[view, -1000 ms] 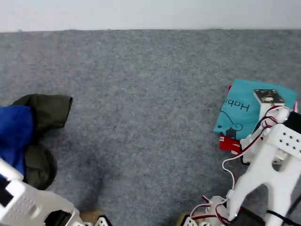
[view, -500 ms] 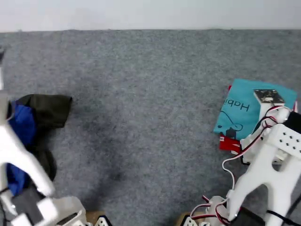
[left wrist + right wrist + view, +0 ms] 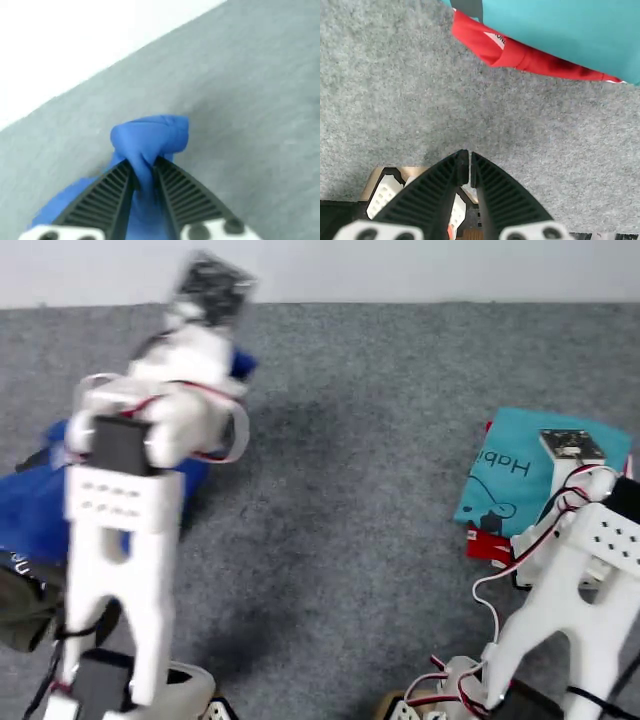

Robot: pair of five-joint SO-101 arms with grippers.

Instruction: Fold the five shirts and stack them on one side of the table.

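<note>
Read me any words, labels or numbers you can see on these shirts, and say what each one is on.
Teal shirt: dark lettering, turned upside down and only partly showing, not readable as a whole word.
Red shirt: small white label, print too small to read.
No other text can be read.

left gripper [image 3: 144,175]: swung from near-left corner toward far side | blue shirt [image 3: 150,136]: pulled up with it
</note>
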